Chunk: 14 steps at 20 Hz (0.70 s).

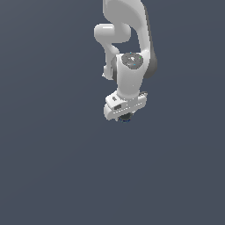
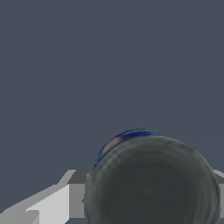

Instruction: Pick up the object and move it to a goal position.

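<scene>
Dark round lump fills the near part of the wrist view: grey-black, faintly ringed surface, thin blue rim with a touch of orange along its upper edge. Pale grey finger to one side of it, second finger just visible at the opposite edge of that picture; lump sits between the two, apparently touching both. Plain slate-grey ground behind, no markings.

Exterior view, left to right: bare grey ground, then white arm coming down from the top edge near the middle, wrist pointing downward. Gripper at its lower end, fingertips mostly hidden under the white hand body. Small dark lump with a teal tint peeks out directly beneath the hand, between the fingers. Fingers closed on the lump. Cannot tell from either view whether lump rests on the ground or hangs clear of it. More bare ground toward the exterior view's right.
</scene>
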Each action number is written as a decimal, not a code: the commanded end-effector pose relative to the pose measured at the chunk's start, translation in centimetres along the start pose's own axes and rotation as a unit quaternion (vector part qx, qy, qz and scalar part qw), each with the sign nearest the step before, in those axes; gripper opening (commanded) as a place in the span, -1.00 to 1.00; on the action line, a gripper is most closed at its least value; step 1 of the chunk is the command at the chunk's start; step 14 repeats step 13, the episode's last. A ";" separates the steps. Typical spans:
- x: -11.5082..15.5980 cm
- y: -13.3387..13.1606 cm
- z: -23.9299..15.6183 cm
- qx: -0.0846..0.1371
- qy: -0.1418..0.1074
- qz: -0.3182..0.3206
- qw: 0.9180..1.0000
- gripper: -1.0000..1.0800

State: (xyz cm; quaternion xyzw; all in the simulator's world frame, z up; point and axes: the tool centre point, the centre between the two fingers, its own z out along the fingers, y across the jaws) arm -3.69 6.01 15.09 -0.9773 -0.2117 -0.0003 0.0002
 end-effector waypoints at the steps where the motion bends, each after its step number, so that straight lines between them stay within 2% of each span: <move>1: 0.2 0.4 -1.5 0.000 0.000 0.000 1.000 -1.00; 7: 0.4 0.9 -3.5 0.000 0.000 0.000 1.000 -1.00; 14: 0.6 1.0 -3.5 0.000 0.000 0.000 1.000 -1.00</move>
